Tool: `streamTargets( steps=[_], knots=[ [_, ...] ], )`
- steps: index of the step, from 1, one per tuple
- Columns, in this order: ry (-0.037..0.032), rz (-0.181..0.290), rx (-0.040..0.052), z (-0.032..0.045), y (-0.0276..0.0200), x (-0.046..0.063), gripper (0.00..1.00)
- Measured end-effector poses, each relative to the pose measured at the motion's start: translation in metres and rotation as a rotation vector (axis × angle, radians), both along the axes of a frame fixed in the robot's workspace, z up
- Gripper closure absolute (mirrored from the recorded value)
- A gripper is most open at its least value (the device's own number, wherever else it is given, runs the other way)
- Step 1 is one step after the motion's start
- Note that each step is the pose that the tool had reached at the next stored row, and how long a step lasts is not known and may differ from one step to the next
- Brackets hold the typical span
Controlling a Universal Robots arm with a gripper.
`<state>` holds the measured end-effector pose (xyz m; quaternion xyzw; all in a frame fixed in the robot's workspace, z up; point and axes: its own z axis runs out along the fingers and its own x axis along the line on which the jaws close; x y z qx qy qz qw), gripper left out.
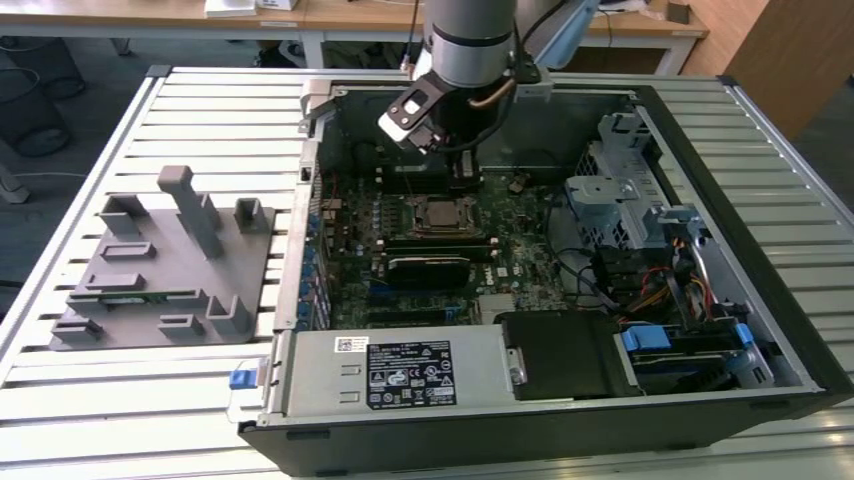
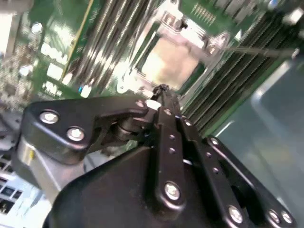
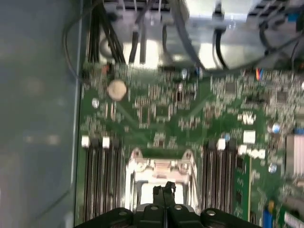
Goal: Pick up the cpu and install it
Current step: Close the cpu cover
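1. Slatted bench point(image 1: 200, 110) carrying an open computer case point(image 1: 574, 425), laid flat so the motherboard point(image 1: 521, 260) faces up towards the fingers.
2. Cpu point(image 2: 171, 61) directly beneath the fingertips, silver top up, lying within the socket frame point(image 2: 190, 35); apparently already seated.
3. Fingers point(image 2: 166, 111) pressed together, clamped on nothing, poised close above the cpu's edge; contact impossible to judge.

Slatted metal table point(image 1: 200, 110), wooden desks point(image 1: 350, 15) behind, grey floor point(image 1: 120, 62)

Room above socket frame point(image 1: 442, 213); memory slots point(image 3: 102, 175) flank it; case wall point(image 3: 38, 118) near; cables point(image 1: 627, 280) crowd exterior view's right.
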<state>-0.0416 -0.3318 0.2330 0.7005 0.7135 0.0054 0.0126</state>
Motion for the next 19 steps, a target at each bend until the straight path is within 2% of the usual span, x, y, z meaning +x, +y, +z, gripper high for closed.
streamTargets(
  steps=[4, 11, 19],
  knots=[
    [0.0000, 0.000, 0.0006, -0.0068, 0.0000, -0.015, 0.89],
    [0.0000, 0.012, 0.0006, -0.0129, -0.0001, -0.029, 0.89],
    [0.0001, 0.012, 0.0006, -0.0226, -0.0002, -0.039, 0.89]
  ],
)
